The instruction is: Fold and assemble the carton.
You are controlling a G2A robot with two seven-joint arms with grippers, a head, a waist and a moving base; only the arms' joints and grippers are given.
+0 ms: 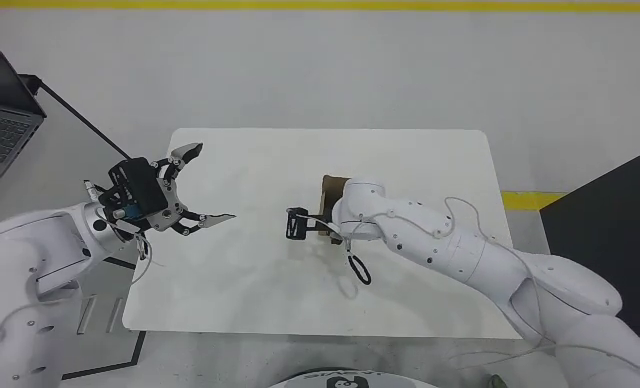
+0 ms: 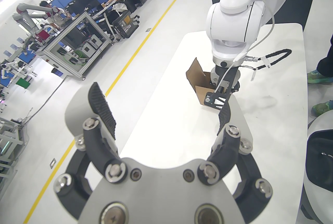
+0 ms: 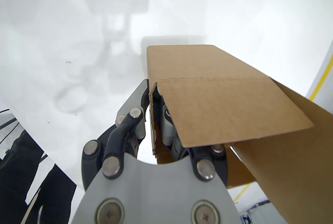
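Observation:
A brown carton (image 1: 331,188) stands near the middle of the white table (image 1: 420,158), largely covered by my right arm. In the right wrist view one flap of the carton (image 3: 221,110) lies folded over its opening. My right gripper (image 3: 152,100) is shut on a carton wall, one finger outside and the other inside. From the left wrist view the carton (image 2: 199,79) has a flap sticking up, and the right gripper (image 2: 221,89) reaches down into it. My left gripper (image 1: 195,188) hangs open over the table's left edge, well apart from the carton, with nothing between its fingers (image 2: 101,105).
A laptop (image 1: 15,113) sits off the table at the far left, and a black cable (image 1: 85,123) runs from it toward the table's left corner. A looped black cable (image 1: 358,268) hangs from the right arm over the table's front part.

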